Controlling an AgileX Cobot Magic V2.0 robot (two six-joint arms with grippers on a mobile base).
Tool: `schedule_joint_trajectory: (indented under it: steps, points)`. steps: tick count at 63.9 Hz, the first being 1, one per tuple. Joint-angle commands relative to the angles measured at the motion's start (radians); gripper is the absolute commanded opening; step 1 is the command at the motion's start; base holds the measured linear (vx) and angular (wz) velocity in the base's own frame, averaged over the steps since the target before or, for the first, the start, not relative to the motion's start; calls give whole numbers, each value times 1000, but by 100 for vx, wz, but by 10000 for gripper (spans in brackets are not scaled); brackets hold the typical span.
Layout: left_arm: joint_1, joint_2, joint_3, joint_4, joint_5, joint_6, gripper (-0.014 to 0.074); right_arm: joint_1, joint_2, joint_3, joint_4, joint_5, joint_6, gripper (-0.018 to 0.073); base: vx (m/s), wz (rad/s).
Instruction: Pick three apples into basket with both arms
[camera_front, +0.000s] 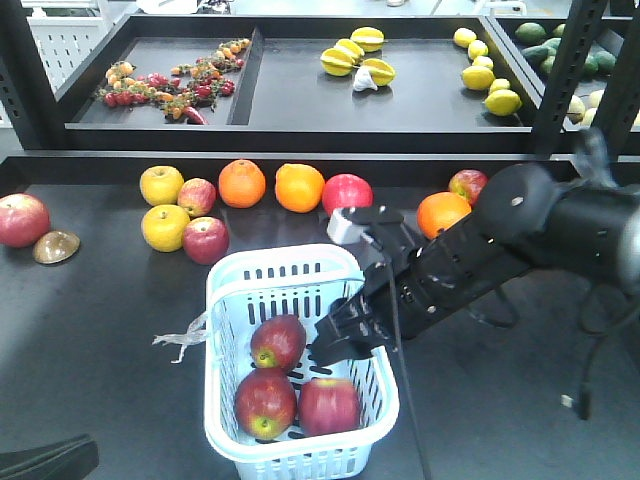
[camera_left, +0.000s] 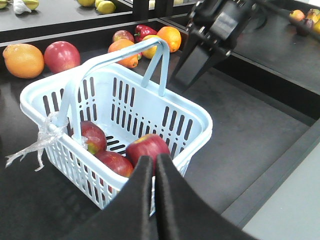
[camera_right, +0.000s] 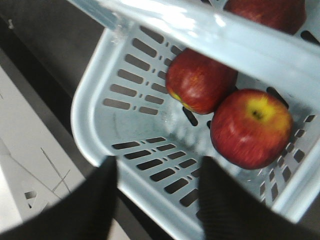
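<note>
The pale blue basket (camera_front: 215, 370) stands on the dark table at the front centre. Inside it lie the three dark red apples (camera_front: 278, 342) (camera_front: 265, 402) (camera_front: 329, 406), close together. My right gripper (camera_front: 335, 342) reaches in from the right and hangs open over the basket's right side, holding nothing. In the right wrist view the right gripper (camera_right: 158, 161) straddles the basket's wall (camera_right: 82, 100), with apples (camera_right: 200, 80) (camera_right: 250, 127) beyond it. My left gripper (camera_left: 155, 159) is shut and empty, just outside the basket's near rim (camera_left: 200, 117), facing the apples (camera_left: 147, 147) (camera_left: 90, 136).
Behind the basket lie oranges (camera_front: 242, 183), yellow apples (camera_front: 165, 227) and more red apples (camera_front: 205, 240) in a loose row. An orange (camera_front: 440, 212) sits by the right arm. A shelf tray (camera_front: 300, 135) of fruit runs above, with a black post (camera_front: 575, 70) at right.
</note>
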Motion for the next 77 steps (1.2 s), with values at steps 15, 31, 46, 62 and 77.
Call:
schedule_joint_trajectory:
  steps: [15,31,46,62,77]
  points:
    - [-1,6,-25,-24,-48,-4,-6,-3,-253,-25,-18,26,-23,-7,0,0]
    - [-1,6,-25,-24,-48,-4,-6,-3,-579,194,-55,-94,-61,-5,0,0]
    - [-1,6,-25,-24,-66,-4,-6,-4,-896,497,-212,-343,-30,-5,0,0]
    - [-1,6,-25,-24,-91,-4,-6,-4,-1061,705,-335,-445,57,-5,0,0]
    - [-1,6,-25,-24,-82,-4,-6,-4,-1071,709,-320,-433,57,-5,0,0]
